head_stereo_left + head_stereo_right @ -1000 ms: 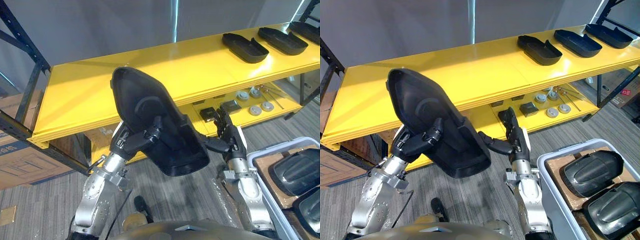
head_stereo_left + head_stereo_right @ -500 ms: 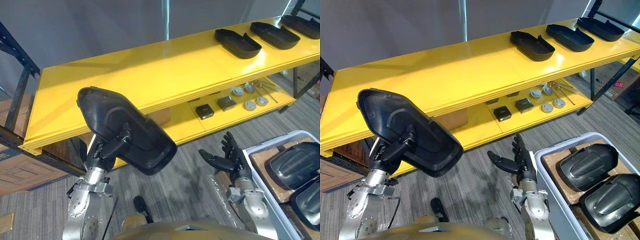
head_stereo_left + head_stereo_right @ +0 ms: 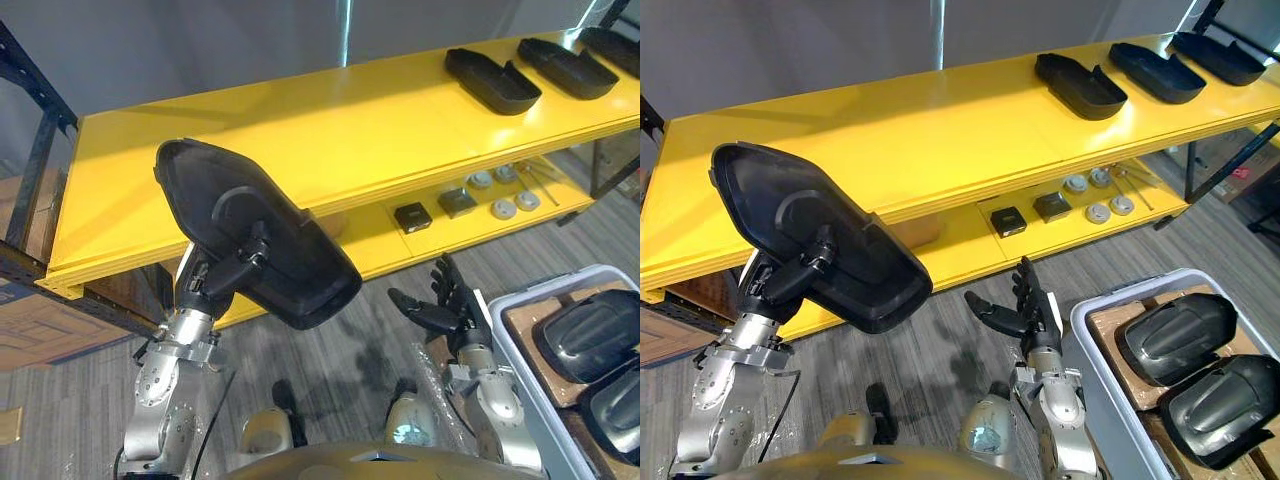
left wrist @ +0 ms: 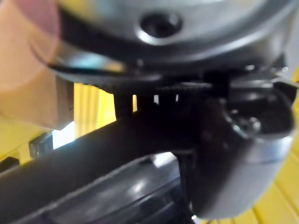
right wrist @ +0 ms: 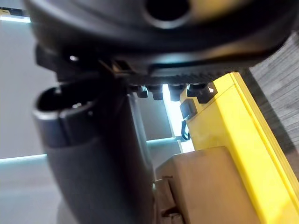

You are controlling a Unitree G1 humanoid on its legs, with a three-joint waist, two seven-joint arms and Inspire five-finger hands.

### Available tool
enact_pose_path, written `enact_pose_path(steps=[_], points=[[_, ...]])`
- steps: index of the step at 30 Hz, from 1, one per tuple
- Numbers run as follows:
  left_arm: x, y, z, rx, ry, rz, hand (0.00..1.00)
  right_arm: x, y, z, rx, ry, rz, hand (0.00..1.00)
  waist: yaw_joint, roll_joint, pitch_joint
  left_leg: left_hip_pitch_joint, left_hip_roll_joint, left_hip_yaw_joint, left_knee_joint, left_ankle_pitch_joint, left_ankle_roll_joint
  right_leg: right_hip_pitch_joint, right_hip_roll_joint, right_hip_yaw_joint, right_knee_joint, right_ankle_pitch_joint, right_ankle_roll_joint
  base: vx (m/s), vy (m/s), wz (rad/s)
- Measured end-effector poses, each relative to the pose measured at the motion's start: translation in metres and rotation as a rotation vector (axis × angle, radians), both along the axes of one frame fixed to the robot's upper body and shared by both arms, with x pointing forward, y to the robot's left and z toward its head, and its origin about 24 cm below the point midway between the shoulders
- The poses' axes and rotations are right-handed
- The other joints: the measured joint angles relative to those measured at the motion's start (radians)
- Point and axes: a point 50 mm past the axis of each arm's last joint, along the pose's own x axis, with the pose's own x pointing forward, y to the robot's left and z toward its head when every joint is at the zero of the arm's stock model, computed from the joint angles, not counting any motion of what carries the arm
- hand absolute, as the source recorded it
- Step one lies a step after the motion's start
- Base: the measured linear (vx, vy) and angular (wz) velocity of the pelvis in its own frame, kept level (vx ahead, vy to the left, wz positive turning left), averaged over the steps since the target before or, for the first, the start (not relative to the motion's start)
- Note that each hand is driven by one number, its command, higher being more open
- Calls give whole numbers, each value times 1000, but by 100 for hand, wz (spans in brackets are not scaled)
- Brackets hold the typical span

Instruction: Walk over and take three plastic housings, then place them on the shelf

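The left hand [image 3: 218, 280] is curled tight round a black plastic housing [image 3: 300, 262], holding it tilted just in front of the yellow shelf [image 3: 330, 130], while the right hand [image 3: 445, 315] hangs empty, fingers spread, beside the grey bin [image 3: 545, 287].

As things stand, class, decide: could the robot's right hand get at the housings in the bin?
Probably yes: the right hand is open and empty beside the bin, and the housings lie uncovered on top.
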Motion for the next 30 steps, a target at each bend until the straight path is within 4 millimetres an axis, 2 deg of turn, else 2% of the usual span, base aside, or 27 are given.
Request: enact_pose_path(steps=[1, 2, 3, 4, 5, 6, 7, 8, 9, 10, 12, 13, 14, 15, 16, 17, 18, 19, 20, 21, 22, 23, 24, 26, 30], points=[[1, 2, 1, -18, -1, -2, 0, -1, -2, 1, -3, -4, 7, 100, -5, -23, 6, -8, -10, -24, 20, 5, -17, 6, 1, 22, 25, -11, 52, 101, -345, 81], [1, -2, 0, -48, -2, -13, 0, -3, -8, 1, -13, -7, -13, 100, -13, -31, 9, -77, 21, -56, 212, -42, -20, -3, 3, 3, 64, -8, 52, 68, -276, 72], [0, -5, -2, -76, 5, -23, 0, -5, -13, 2, -26, -5, -24, 100, -11, -14, 2, -116, 52, -74, 356, -79, -14, 2, 15, -21, 77, -4, 46, 57, -185, 44], [-3, -10, -6, -106, 22, -31, 0, -7, -24, 4, -51, -5, -46, 100, -1, 34, -8, -129, 116, -90, 515, -179, -21, 32, 57, -53, 92, -2, 43, 66, -138, 15], [-5, -11, -9, -116, 38, -28, 0, -6, -31, 8, -59, -20, -56, 100, -3, 73, -30, -97, 150, -96, 437, -260, -48, 51, 104, -69, 93, -3, 42, 84, -116, 10], [-7, -11, -11, -116, 50, -22, 0, -6, -31, 10, -47, -27, -56, 100, -2, 72, -38, -88, 144, -84, 397, -255, -37, 51, 105, -67, 89, -9, 33, 149, -139, 16], [-11, -9, -14, -137, 65, -8, 0, -4, -32, 16, -47, -58, -41, 100, 0, 52, -55, -56, 140, -46, 323, -247, -31, 54, 112, -68, 58, -19, 13, 156, -136, 13], [-12, -8, -15, -151, 66, -4, 0, -2, -33, 22, -49, -84, -35, 100, 1, 42, -58, -52, 153, -19, 354, -226, 22, 62, 120, -71, 25, -19, 5, 192, -157, 21], [-11, -9, -15, -163, 64, -3, 0, 2, -39, 34, -84, -137, -30, 100, 0, 66, -43, -87, 208, 4, 488, -168, 56, 92, 144, -88, 8, 11, 4, 146, -143, 30], [-11, -10, -19, -173, 86, -3, 0, 5, -44, 39, -105, -155, -33, 100, -5, 85, -37, -104, 246, 11, 555, -139, 32, 130, 159, -104, -13, 26, 5, 131, -125, 25], [-12, -12, -21, -190, 89, 4, 0, 7, -47, 43, -107, -177, -45, 100, 1, 88, -34, -117, 260, 14, 603, -88, 39, 201, 161, -111, -81, 51, 10, 213, -69, 21], [-12, -15, -20, -199, 82, -6, 0, 10, -47, 46, -110, -200, -49, 100, 5, 79, -29, -113, 242, 25, 553, -114, -6, 239, 153, -122, -133, 72, 13, 287, -10, 20], [-12, -17, -19, -201, 74, -18, 0, 11, -47, 48, -112, -216, -52, 100, 7, 82, -31, -110, 222, 26, 497, -124, -22, 247, 148, -124, -156, 81, 17, 208, 16, 10], [-12, -22, -14, -197, 52, -51, 0, 15, -49, 54, -120, -254, -61, 100, 8, 94, -37, -110, 184, 23, 358, -113, -34, 249, 143, -128, -184, 96, 25, 200, 74, -5], [-11, -27, -10, -197, 28, -84, 0, 18, -48, 58, -124, -279, -61, 100, 9, 108, -36, -92, 155, 5, 223, -48, -54, 244, 140, -126, -187, 99, 30, 146, 109, -13], [-11, -30, -9, -201, 22, -99, 0, 19, -48, 59, -127, -283, -62, 100, 11, 115, -37, -83, 144, -5, 177, 1, -58, 244, 142, -120, -187, 98, 36, 173, 184, -35], [-10, -35, -9, -204, 15, -131, 0, 20, -45, 58, -118, -281, -66, 100, 18, 118, -42, -50, 123, 4, 132, 33, -47, 250, 134, -100, -188, 97, 51, 136, 161, -35], [-11, -36, -8, -202, 11, -145, 0, 19, -40, 56, -128, -275, -59, 100, 14, 90, -48, -26, 88, 20, 82, 38, -40, 245, 106, -99, -194, 103, 58, 132, 153, -25], [-10, -36, -7, -196, 5, -153, 0, 19, -37, 56, -130, -275, -57, 100, 7, 74, -50, -19, 69, 24, 58, 45, -31, 244, 93, -100, -199, 106, 62, 118, 146, 4], [-8, -35, -4, -168, -6, -173, 0, 19, -31, 56, -110, -284, -51, 100, -4, 47, -52, 2, 27, 33, -10, 72, -16, 233, 64, -102, -196, 111, 69, 74, 128, 9], [-8, -35, -3, -154, -10, -183, 0, 19, -30, 56, -103, -287, -54, 100, -5, 41, -54, 11, 16, 41, -36, 81, -13, 227, 56, -102, -194, 113, 71, 90, 185, 2], [-4, -34, 1, -85, -24, -214, 0, 19, -25, 56, -92, -287, -52, 100, -5, 36, -57, 53, -20, 53, -109, 104, -3, 227, 36, -104, -192, 125, 78, 63, 145, -13], [-2, -34, 5, -75, -40, -224, 0, 19, -22, 54, -86, -284, -42, 100, -5, 38, -59, 71, -28, 63, -133, 109, -3, 228, 32, -104, -189, 126, 77, 73, 132, -13], [3, -37, 10, -67, -60, -241, 0, 19, -18, 53, -87, -278, -32, 100, -5, 40, -61, 78, -34, 69, -151, 117, -3, 227, 35, -105, -188, 131, 78, 54, 46, -9], [16, -55, 21, 6, -103, -327, 0, 20, -15, 53, -97, -277, -43, 100, -23, 41, -64, 84, -32, 78, -186, 138, -7, 215, 43, -105, -192, 131, 79, 12, 4, -5]])
